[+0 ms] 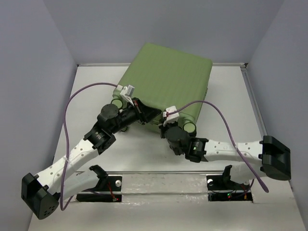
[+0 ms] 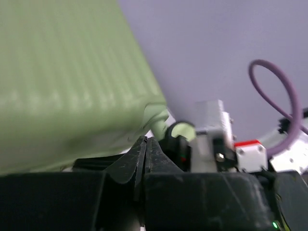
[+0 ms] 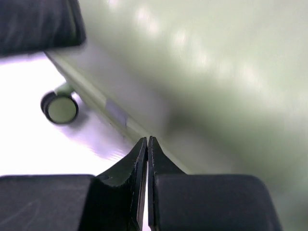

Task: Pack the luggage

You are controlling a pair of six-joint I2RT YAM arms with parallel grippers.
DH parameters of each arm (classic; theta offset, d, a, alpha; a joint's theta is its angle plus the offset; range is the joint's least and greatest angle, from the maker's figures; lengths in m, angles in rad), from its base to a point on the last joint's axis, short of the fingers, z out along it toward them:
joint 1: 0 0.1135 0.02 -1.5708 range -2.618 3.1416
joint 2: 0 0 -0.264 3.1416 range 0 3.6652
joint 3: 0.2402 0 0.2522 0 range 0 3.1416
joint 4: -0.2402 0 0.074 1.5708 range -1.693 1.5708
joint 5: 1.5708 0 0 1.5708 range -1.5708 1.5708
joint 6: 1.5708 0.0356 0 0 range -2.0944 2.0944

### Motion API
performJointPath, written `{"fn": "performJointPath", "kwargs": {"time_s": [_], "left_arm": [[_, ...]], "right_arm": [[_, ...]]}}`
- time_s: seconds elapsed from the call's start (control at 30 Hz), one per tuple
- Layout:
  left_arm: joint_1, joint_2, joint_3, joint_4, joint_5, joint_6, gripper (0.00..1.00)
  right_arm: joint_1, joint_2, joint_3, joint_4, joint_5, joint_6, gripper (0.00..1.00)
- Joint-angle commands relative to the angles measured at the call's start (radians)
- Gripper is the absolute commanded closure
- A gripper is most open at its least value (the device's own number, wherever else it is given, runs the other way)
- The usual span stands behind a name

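The luggage [image 1: 168,79] is a light-green ribbed hard-shell suitcase lying flat and closed at the back middle of the table. Both grippers sit at its near edge, between its two near caster wheels [image 1: 189,127]. My left gripper [image 1: 153,115] is shut with nothing between its fingers, tips close under the shell's edge [image 2: 72,82]. My right gripper [image 1: 165,127] is also shut and empty, its tips [image 3: 147,140] pointing at the luggage's lower side wall [image 3: 207,72]. Whether either gripper touches the shell, I cannot tell.
A green-and-black caster wheel [image 3: 60,107] stands on the white table [image 1: 144,154] left of the right fingers. Purple cables [image 1: 72,103] loop over both arms. Grey walls enclose the table on three sides.
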Motion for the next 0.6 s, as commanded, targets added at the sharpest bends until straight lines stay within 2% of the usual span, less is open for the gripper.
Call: {"fn": "performJointPath", "kwargs": {"time_s": [0.0, 0.07, 0.17, 0.23, 0.27, 0.3, 0.37, 0.4, 0.47, 0.5, 0.57], "left_arm": [[-0.024, 0.022, -0.02, 0.187, 0.166, -0.106, 0.94], [-0.037, 0.007, -0.025, 0.19, 0.153, -0.102, 0.94], [-0.04, -0.01, -0.03, 0.187, 0.153, -0.086, 0.94], [-0.038, -0.033, 0.01, 0.058, 0.105, -0.028, 0.94], [-0.04, -0.053, 0.041, -0.042, 0.049, 0.083, 0.94], [-0.038, -0.103, 0.09, -0.193, -0.061, 0.123, 0.94], [-0.023, -0.151, 0.154, -0.355, -0.166, 0.211, 0.94], [-0.02, -0.175, 0.23, -0.526, -0.323, 0.267, 0.78], [-0.009, -0.18, 0.292, -0.672, -0.464, 0.299, 0.47], [-0.005, -0.182, 0.318, -0.775, -0.555, 0.297, 0.16], [0.009, -0.183, 0.322, -0.845, -0.596, 0.276, 0.02]], "right_arm": [[-0.056, -0.023, 0.058, 0.044, -0.206, 0.015, 0.93], [-0.056, 0.002, 0.011, 0.117, -0.302, 0.119, 0.93], [-0.056, 0.09, -0.006, 0.14, -0.357, 0.196, 0.93], [-0.088, 0.091, -0.032, 0.13, -0.344, 0.23, 0.93], [-0.109, 0.074, -0.055, 0.13, -0.362, 0.268, 0.93], [-0.14, 0.025, -0.106, 0.13, -0.385, 0.278, 0.93], [-0.14, -0.021, -0.14, 0.124, -0.365, 0.264, 0.93], [-0.151, -0.059, -0.161, 0.108, -0.368, 0.261, 0.93], [-0.151, -0.084, -0.175, 0.097, -0.38, 0.258, 0.93], [-0.151, -0.092, -0.181, 0.094, -0.397, 0.258, 0.93], [-0.151, -0.092, -0.189, 0.092, -0.405, 0.259, 0.93]]}}
